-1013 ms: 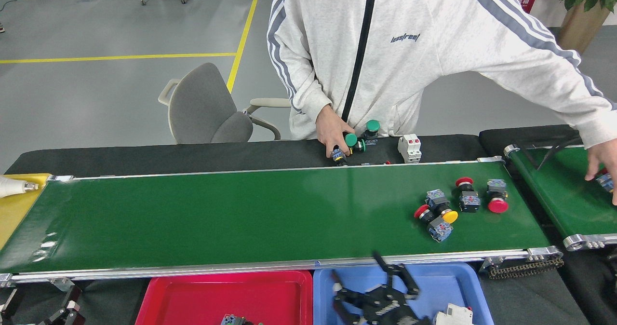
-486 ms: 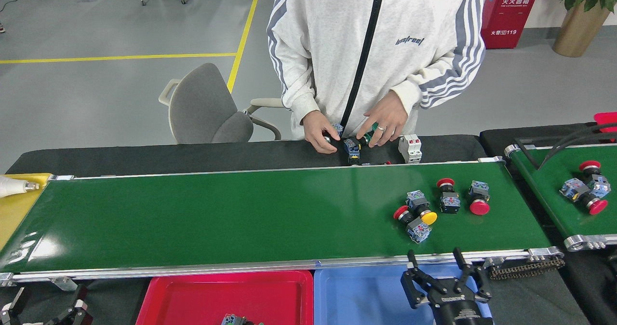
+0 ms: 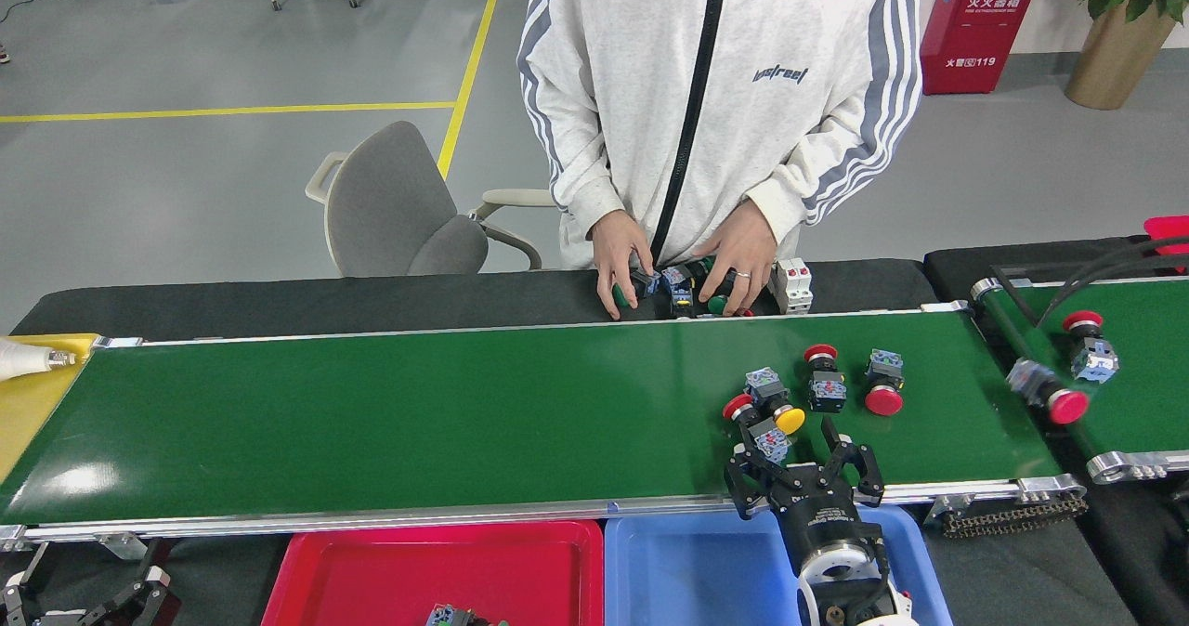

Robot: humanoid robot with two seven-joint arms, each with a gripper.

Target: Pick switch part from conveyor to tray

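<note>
Four switch parts (image 3: 806,392) are seen clustered on the right end of the conveyor (image 3: 464,412), red- and yellow-capped. The right hand (image 3: 804,470) is held over the belt's near edge just beside the nearest part, fingers spread wide, nothing gripped. Below lie a blue tray (image 3: 706,570) and a red tray (image 3: 446,566). The left hand (image 3: 102,598) is barely visible at the bottom-left corner; it is open and empty

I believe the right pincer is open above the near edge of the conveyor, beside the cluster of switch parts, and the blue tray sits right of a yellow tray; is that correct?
Nearly: the tray beside the blue tray is red, not yellow, as the head view shows. The red tray lies to its left. The rest holds: the right pincer is open above the conveyor's near edge, beside the switch parts.
</note>
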